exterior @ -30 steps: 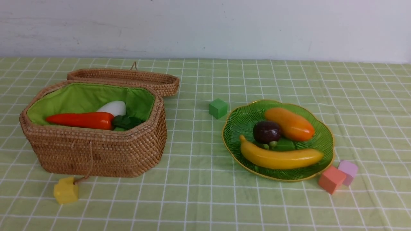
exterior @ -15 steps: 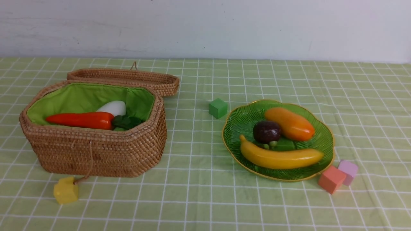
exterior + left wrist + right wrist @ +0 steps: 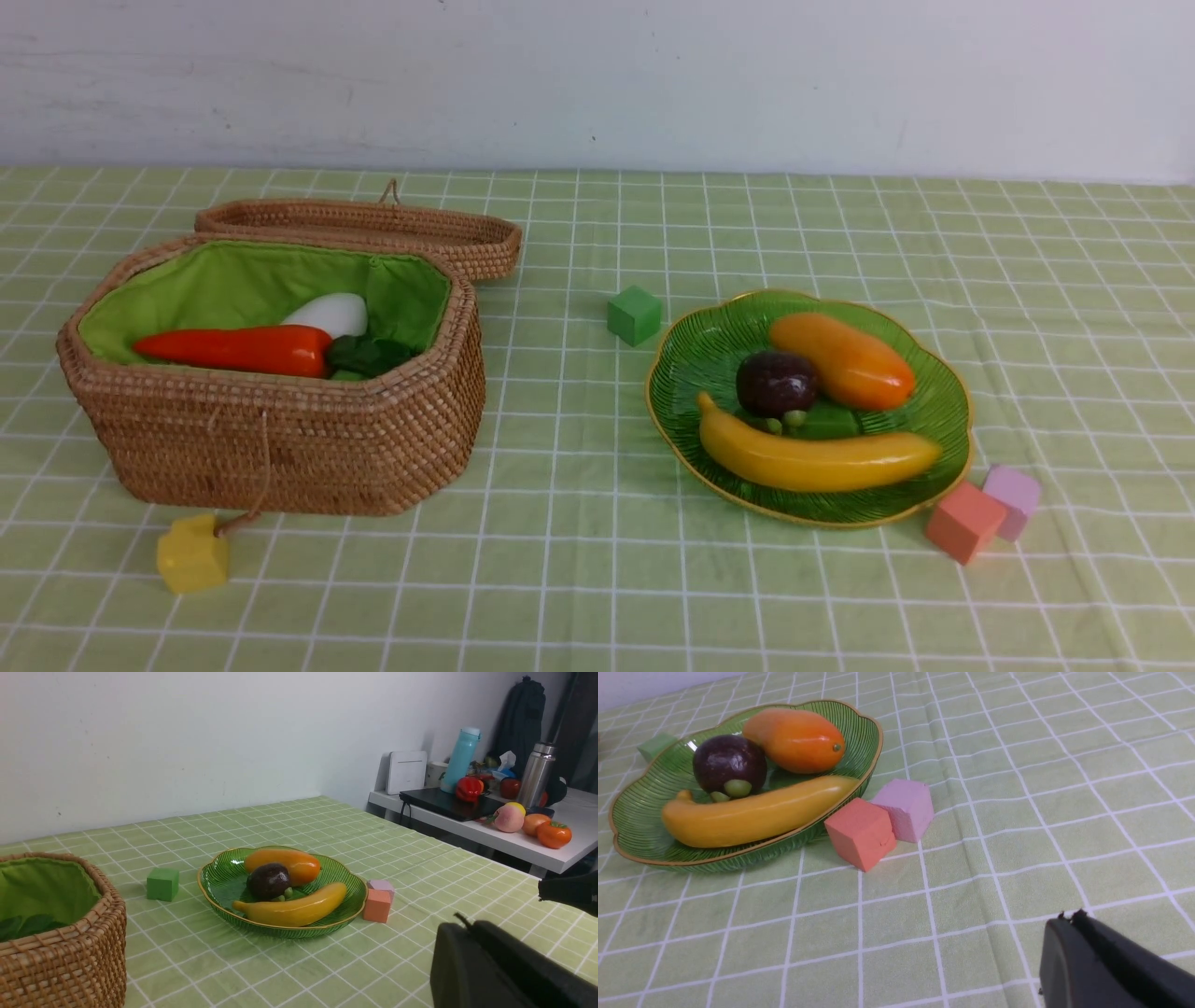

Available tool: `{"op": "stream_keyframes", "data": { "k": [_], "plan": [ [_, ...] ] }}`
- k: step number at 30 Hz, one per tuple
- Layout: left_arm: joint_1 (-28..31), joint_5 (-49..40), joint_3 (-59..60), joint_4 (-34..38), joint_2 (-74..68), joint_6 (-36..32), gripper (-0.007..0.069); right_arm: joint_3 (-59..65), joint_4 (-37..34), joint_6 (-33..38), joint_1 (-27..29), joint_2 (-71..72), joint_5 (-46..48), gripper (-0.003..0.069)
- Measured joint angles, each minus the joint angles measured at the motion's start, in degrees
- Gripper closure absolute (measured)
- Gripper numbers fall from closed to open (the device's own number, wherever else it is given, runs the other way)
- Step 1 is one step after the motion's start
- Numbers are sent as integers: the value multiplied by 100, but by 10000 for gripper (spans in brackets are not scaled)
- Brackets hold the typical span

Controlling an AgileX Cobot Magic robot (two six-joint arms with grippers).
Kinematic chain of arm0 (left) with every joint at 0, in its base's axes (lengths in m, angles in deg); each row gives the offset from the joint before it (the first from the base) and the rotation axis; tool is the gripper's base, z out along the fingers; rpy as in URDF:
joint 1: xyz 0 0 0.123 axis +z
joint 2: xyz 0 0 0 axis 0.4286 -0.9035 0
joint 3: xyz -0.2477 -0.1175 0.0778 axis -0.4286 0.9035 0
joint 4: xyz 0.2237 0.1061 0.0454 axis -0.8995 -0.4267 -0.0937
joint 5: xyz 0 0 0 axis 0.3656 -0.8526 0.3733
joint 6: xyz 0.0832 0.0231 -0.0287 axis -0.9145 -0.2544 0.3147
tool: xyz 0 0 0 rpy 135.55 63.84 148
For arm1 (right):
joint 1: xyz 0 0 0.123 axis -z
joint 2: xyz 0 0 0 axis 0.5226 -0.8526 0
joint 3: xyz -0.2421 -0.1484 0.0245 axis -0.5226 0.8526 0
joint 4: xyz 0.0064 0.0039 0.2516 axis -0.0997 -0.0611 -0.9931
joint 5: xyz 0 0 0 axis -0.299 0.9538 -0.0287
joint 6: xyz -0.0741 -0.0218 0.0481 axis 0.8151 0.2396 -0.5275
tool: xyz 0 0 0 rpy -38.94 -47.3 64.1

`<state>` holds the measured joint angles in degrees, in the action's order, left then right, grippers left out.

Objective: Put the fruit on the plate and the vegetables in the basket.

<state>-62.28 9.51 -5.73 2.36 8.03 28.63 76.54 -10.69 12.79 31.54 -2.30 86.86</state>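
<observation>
So the plate (image 3: pixel 943 411) has the banana (image 3: pixel 817 459), mangosteen (image 3: pixel 775 383) and mango (image 3: pixel 845 359) on it. The basket (image 3: pixel 280 439) holds the carrot (image 3: pixel 238 350), the radish (image 3: pixel 329 313), and maybe more underneath, hard to tell. Both grippers (image 3: pixel 472 926) (image 3: pixel 1066 919) sit closed, holding nothing.

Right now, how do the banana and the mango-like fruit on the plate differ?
The banana is long, curved and yellow; the mango is stubbier, oval and orange. The banana lies at the plate's near edge, the mango toward the far side. Both are glossy and flank the mangosteen.
</observation>
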Motion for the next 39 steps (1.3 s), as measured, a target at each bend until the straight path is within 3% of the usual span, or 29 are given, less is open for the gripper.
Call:
{"op": "stream_keyframes", "data": {
  "k": [3,5,6,9,12,19,39],
  "plan": [
    [390,139,137,-419,0,228,638,0,0,0,0,0,0,654],
    [1127,276,315,-894,0,683,638,0,0,0,0,0,0,652],
    [1202,283,357,-938,0,778,638,0,0,0,0,0,0,651],
    [2479,309,756,-1517,0,1554,638,0,-5,0,0,0,0,647],
    [3173,309,1245,-1743,0,2136,638,0,-5,0,0,0,0,644],
    [3333,-594,1586,-1872,50,2399,638,0,-16,0,9,2,0,636],
    [3333,-533,1586,-1872,50,2404,638,0,-16,19,20,2,0,627]
  ]
}}
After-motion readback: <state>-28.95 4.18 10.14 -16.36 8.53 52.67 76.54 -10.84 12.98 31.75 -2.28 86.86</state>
